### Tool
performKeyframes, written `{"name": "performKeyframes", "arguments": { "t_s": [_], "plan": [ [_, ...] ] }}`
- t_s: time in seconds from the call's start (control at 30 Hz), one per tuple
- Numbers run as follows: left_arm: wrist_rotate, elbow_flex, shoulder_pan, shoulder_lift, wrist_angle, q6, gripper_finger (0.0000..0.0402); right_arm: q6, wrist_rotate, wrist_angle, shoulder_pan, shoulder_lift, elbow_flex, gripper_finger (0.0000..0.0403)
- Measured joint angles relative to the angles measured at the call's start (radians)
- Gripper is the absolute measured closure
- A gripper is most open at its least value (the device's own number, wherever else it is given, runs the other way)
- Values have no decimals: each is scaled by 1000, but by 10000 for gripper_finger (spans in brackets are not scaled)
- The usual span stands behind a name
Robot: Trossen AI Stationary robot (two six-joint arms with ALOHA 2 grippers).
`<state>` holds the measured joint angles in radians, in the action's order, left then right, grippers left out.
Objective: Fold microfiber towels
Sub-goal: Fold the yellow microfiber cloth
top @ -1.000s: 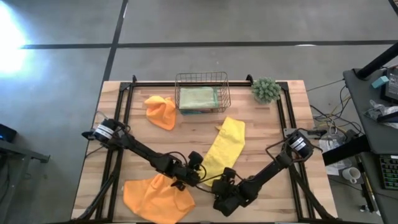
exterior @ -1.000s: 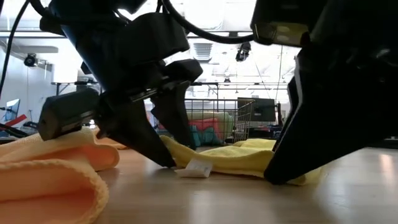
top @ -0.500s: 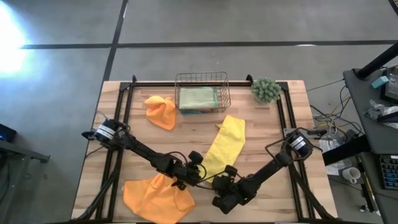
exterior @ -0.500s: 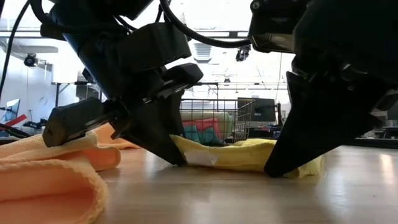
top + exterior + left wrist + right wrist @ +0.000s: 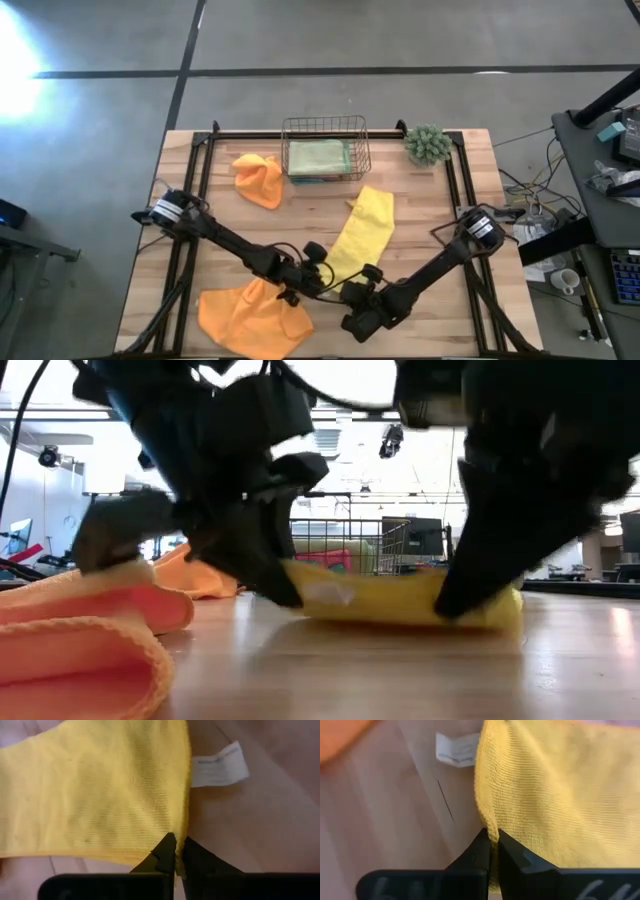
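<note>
Both grippers are on the yellow towel (image 5: 362, 236), pinching its near end at about 6 o'clock on the table (image 5: 420, 210).

Left gripper (image 5: 322, 281) — arm comes in from 9 o'clock, tips at the towel's near-left corner. Left wrist view: fingers (image 5: 165, 856) closed tight on the hem of the yellow towel (image 5: 100, 795), white care tag (image 5: 219, 765) sticking out just beside the pinch.

Right gripper (image 5: 362, 291) — arm reaches in from 3 o'clock, tips at the near-right corner. Right wrist view: fingers (image 5: 479, 852) clamped together on the folded edge of the yellow towel (image 5: 550, 795), tag (image 5: 457, 747) visible just past it over bare wood.

Low view: the yellow towel (image 5: 400, 600) is stretched between the two grippers, its near edge at or just off the table — can't tell which. Left gripper (image 5: 280, 588) on one end, right gripper (image 5: 450, 600) on the other.

Other towels:
- orange towel (image 5: 250, 318) spread loosely at 7 o'clock, just beside the left gripper; bunched in the low view's foreground (image 5: 80, 640).
- second orange towel (image 5: 258, 177) crumpled at 11 o'clock, just beside the wire basket (image 5: 324, 124).
- basket at 12 o'clock holds a folded olive green towel (image 5: 318, 155) on top, teal edge under it; pink and teal layers show through the wires in the low view (image 5: 335, 560).

Small green plant (image 5: 428, 144) at 1 o'clock.
</note>
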<state>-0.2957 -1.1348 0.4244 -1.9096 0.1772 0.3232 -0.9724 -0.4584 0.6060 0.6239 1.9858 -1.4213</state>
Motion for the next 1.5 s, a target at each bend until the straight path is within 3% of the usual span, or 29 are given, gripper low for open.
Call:
{"name": "performKeyframes", "arguments": {
  "t_s": [0.37,0.7,1.07,1.5],
  "plan": [
    [30,-189,0,189,312,-109,401,4,-32,299,4,-108,-234,394],
    [1,-348,0,233,465,-131,401,-8,-149,616,4,-106,-518,394],
    [-95,-503,0,270,629,-101,402,3,-233,784,4,-106,-713,394],
    [-240,-797,-34,270,779,-6,402,136,-466,887,-5,-108,-937,394]
  ]
}}
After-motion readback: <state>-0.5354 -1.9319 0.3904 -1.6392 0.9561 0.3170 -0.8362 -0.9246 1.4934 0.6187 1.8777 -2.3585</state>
